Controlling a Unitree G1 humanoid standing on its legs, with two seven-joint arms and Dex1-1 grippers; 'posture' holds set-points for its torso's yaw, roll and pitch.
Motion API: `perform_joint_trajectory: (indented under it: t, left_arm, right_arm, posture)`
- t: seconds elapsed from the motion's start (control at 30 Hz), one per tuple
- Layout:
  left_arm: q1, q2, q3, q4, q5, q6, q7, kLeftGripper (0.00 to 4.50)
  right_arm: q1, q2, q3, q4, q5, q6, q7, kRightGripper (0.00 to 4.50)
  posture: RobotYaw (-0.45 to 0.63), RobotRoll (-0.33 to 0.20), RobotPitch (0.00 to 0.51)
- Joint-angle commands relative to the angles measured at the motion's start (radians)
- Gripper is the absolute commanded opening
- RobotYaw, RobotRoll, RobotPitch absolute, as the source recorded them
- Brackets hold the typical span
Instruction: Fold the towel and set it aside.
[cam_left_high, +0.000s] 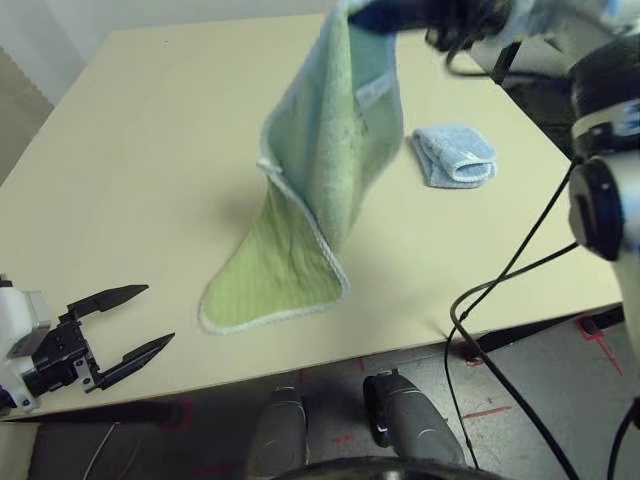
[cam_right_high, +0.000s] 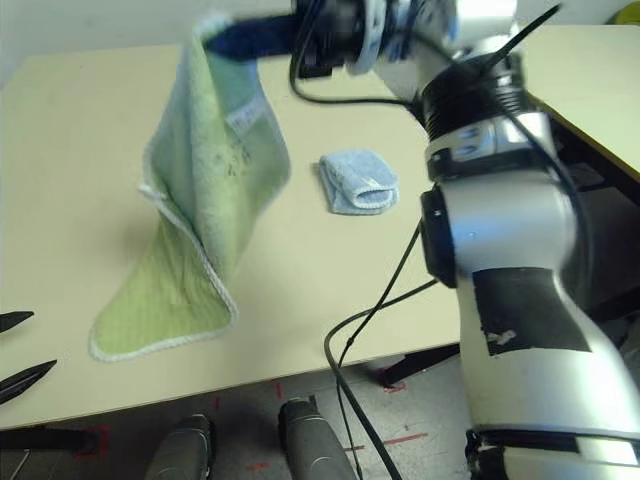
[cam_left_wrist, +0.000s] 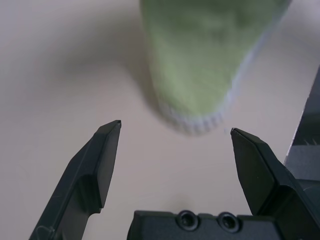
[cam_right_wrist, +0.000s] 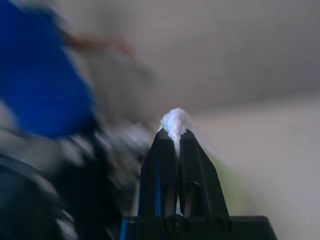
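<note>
The right tool (cam_right_wrist: 174, 131), fingers pinched tight on a white-stitched corner, holds the light green towel (cam_left_high: 325, 170) high above the cream desk (cam_left_high: 150, 150). The towel hangs below that tool in a long drape, its lower end swinging just above the desk. A small white tag (cam_left_high: 372, 92) shows on the hanging cloth, its writing too small to read. A folded light blue cloth (cam_left_high: 453, 154) lies on the desk just beyond the drape. The left tool (cam_left_high: 122, 327) waits low near the desk's front edge, fingers spread wide and empty, the towel's lower end ahead of it.
</note>
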Motion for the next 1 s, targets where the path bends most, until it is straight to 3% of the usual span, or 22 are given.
perform_joint_trajectory:
  t: [0.03,0.07,0.17,0.27,0.37,0.77,0.9,1.0]
  left_arm:
    - [0.005,0.004,-0.015,0.019,0.019,-0.014,0.002,4.5]
    - [0.004,0.004,-0.015,0.019,0.02,-0.014,0.003,4.5]
    - [0.0,0.002,-0.017,0.021,0.022,-0.016,0.007,4.5]
    - [-0.001,0.0,-0.019,0.021,0.025,-0.018,0.008,4.5]
    - [-0.002,0.0,-0.022,0.018,0.026,-0.017,0.011,4.5]
    - [0.005,-0.019,-0.093,-0.048,0.056,0.036,0.097,4.5]
    - [-0.018,-0.017,-0.16,-0.178,0.03,0.253,0.235,4.5]
    - [-0.118,-0.073,-0.219,-0.363,0.089,0.452,0.524,4.5]
  right_arm:
    - [-0.028,-0.008,-0.045,0.025,0.069,0.034,0.005,0.04]
    - [-0.027,-0.004,-0.037,0.043,0.048,0.006,0.005,0.04]
    - [-0.012,0.029,0.027,0.143,-0.155,-0.253,-0.018,0.04]
    - [0.011,0.059,0.114,0.25,-0.405,-0.595,-0.233,0.04]
    - [0.02,0.062,0.17,0.315,-0.561,-0.744,-0.297,0.04]
    - [-0.075,0.09,-0.039,0.354,-0.512,-0.471,-0.034,0.04]
    - [-0.097,0.091,-0.089,0.353,-0.521,-0.432,-0.062,0.04]
    - [-0.08,0.094,-0.099,0.357,-0.553,-0.474,-0.131,0.04]
  posture:
    - [-0.02,0.0,0.116]
    - [-0.02,0.0,0.116]
    - [-0.02,0.0,0.114]
    - [-0.02,0.0,0.115]
    - [-0.02,0.0,0.121]
    - [-0.02,0.0,0.133]
    - [-0.02,0.0,0.132]
    - [-0.01,0.0,0.135]
